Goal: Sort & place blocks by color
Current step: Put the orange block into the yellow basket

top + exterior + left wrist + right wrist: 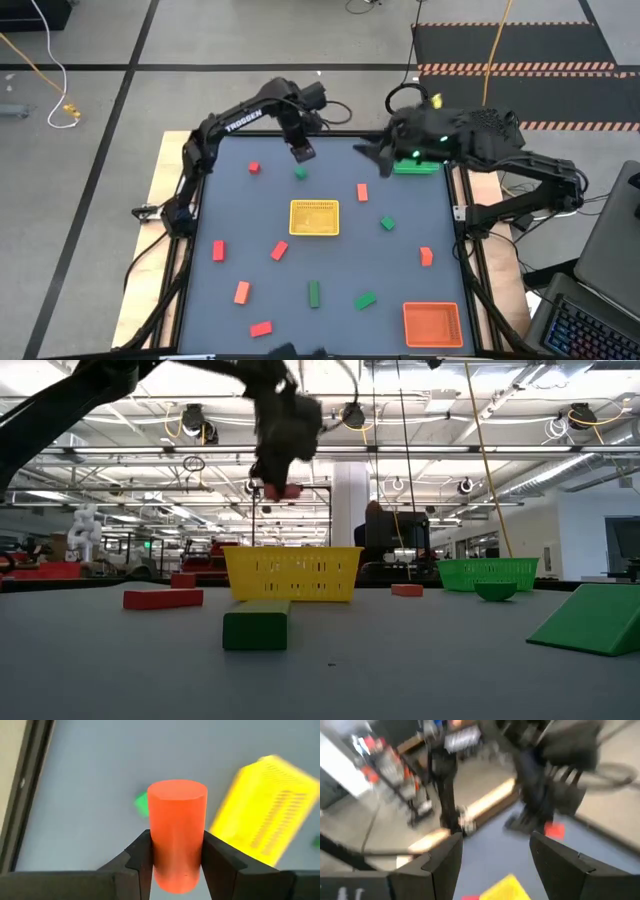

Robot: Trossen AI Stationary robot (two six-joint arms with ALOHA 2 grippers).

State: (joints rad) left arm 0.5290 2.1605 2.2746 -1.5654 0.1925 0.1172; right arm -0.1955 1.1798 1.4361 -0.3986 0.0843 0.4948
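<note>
Above the desk's (240,215) far side: left gripper (177,862) clenched on orange-red cylinder (177,832); carry level toward yellow tray (432,323). Right gripper (495,852) released, moving.

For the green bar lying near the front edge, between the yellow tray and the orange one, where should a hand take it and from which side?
Take the green bar across its two long sides at mid-length, coming straight down. It lies flat with its long axis running front to back, so the narrow width probably suits the fingers, and nothing touches either flank. The left hand already holds an orange-red block; the right hand is open by the green tray.

Three trays (314,218) — twelve blocks (279,251)
</note>
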